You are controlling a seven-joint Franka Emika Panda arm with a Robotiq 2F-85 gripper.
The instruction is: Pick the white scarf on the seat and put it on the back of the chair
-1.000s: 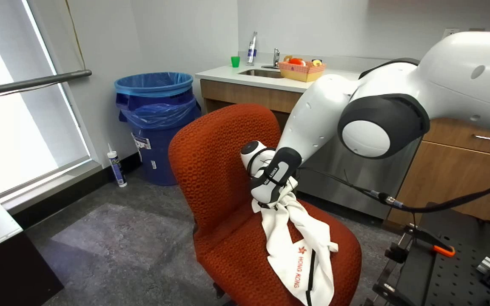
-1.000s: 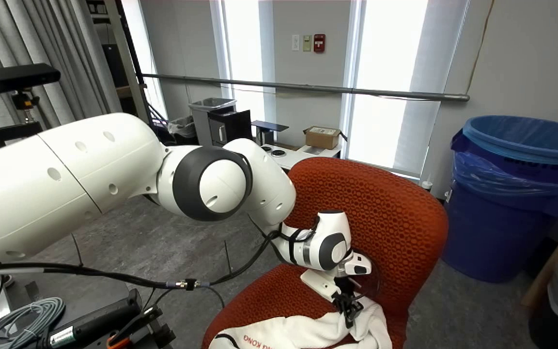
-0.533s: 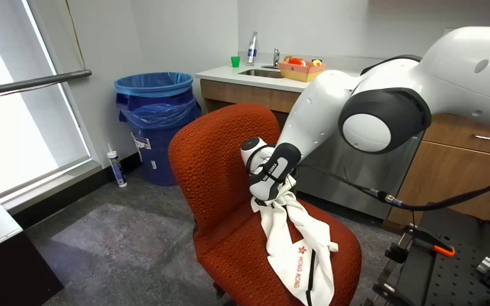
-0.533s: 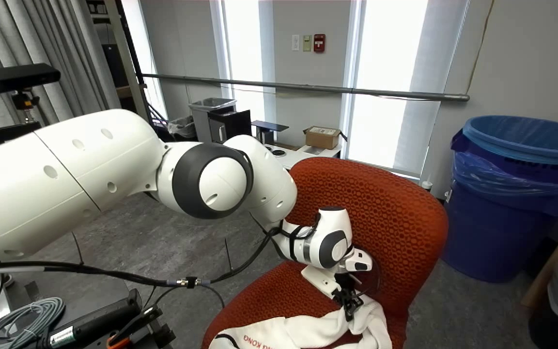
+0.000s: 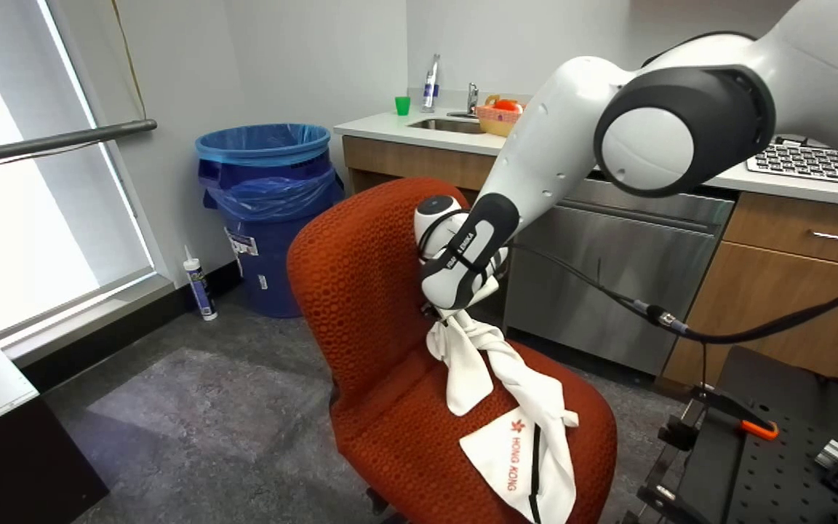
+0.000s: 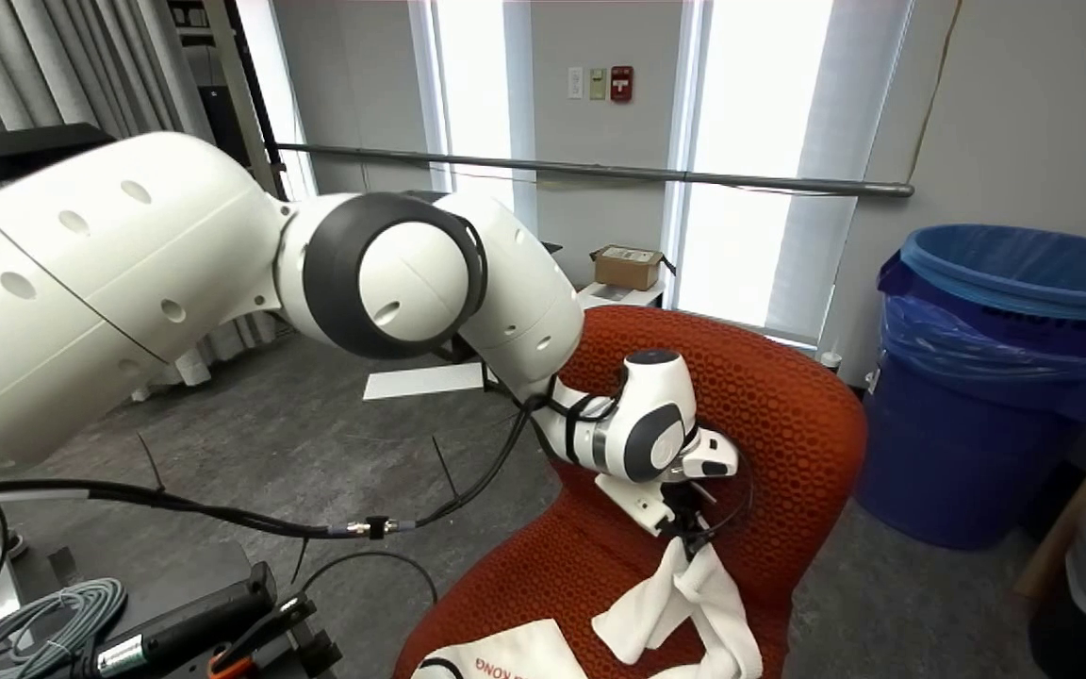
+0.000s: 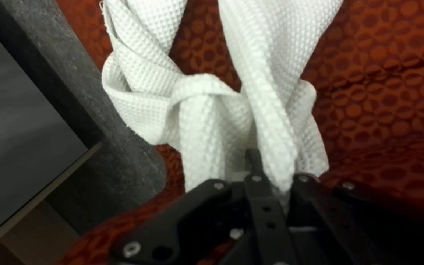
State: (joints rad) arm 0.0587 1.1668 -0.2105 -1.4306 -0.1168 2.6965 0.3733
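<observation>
Gripper (image 7: 280, 180) tight on the white scarf (image 5: 528, 378), near the chair's back (image 5: 368, 284), contact unclear

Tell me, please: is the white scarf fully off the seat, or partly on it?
Partly on it: the tool grips the scarf, but its printed end lies on the seat.

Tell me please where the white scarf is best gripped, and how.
Probably where the fingers pinch the scarf: the narrow fold near the chair back, taken from above. There it stands thin and raised, with two sides to close on, while the part printed HONG KONG lies flat on the seat.
</observation>
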